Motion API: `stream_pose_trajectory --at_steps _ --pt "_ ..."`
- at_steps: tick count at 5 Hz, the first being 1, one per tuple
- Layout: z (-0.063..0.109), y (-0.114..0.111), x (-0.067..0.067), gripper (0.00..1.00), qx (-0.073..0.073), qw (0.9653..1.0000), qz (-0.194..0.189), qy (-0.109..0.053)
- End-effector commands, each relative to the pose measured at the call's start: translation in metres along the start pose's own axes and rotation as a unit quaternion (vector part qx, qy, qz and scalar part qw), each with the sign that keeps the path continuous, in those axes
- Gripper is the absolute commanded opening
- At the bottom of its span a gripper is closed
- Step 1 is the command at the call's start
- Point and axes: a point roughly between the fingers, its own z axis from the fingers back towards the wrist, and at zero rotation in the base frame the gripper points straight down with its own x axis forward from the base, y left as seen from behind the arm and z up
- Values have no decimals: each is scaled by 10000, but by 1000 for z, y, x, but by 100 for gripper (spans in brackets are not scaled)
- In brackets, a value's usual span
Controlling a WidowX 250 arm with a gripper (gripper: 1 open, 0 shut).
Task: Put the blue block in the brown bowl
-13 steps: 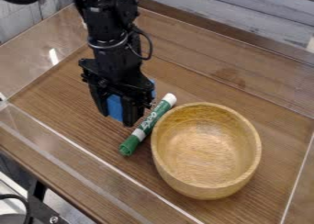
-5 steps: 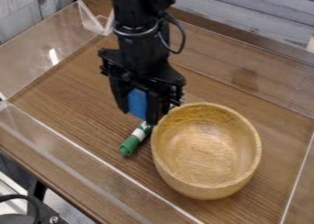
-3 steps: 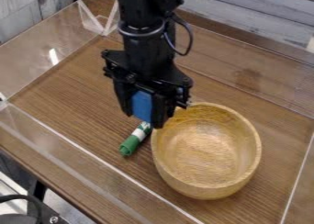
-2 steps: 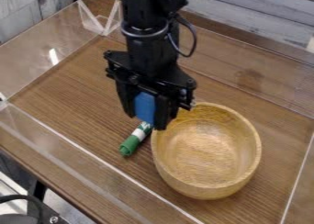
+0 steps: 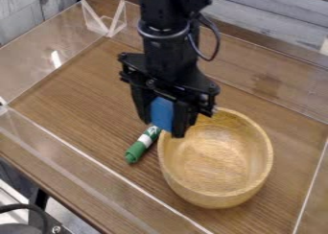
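Note:
My black gripper [image 5: 166, 120] points straight down and is shut on the blue block [image 5: 163, 115], which hangs between the fingers above the table. It hovers over the left rim of the brown bowl [image 5: 218, 159], a wide, shallow wooden bowl at the lower right. The bowl's inside holds nothing that I can see.
A green-and-white marker pen [image 5: 142, 144] lies on the wooden tabletop [image 5: 77, 94] just left of the bowl, partly under the gripper. Clear plastic walls [image 5: 52, 171] fence the table along the front and left edges.
The gripper has carried the blue block to the right and slightly up, from above the marker to over the bowl's left rim. Bowl and marker have stayed put.

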Motion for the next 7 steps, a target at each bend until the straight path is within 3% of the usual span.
stream_pose_trajectory --at_steps 1,7 --pt "17 -8 8 0 -28 9994 -63 -332" --pt "15 -28 7 0 -17 9994 -72 -332"
